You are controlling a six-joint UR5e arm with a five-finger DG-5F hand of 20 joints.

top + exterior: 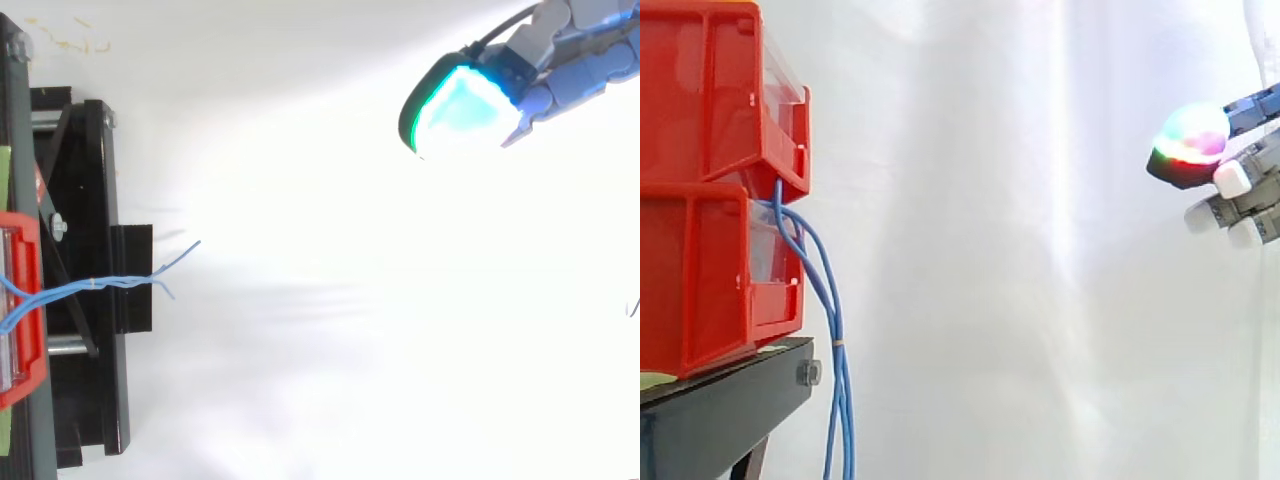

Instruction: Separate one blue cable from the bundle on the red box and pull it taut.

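hand (1245, 190) was at the upper right of the side view, level with the top bin (710, 90) and well apart from the work. its fingers pointed toward the bins, fairly straight and loosely spread, with nothing between them. one pad (1190, 135) glowed in mixed colours. from above, the hand (560, 55) sat at the top right, far from the stand (80, 200).

the blue cables (837, 360) came out between the top bin and the lower bin (700, 280), dropped over the lower bin's front and hung down past the stand's edge. from above, the cables (100, 287) ran off the bin as a tight twisted bunch, with loose ends fanning out just beyond the stand. a pale band (838, 342) appeared to bind the strands partway down. no strand was separated; the task was judged to be at the approach stage.

risks noted:
- the strands lay touching and twisted. thick pads could pinch two or more at once and pull the whole bundle.
- the band could stop one strand from coming free. a pull against it might drag the bins, which appeared merely to rest on the stand.
- a thin strand could slip from the pads under tension.
- an approach too low or too close could push the bundle aside or strike the lower bin.
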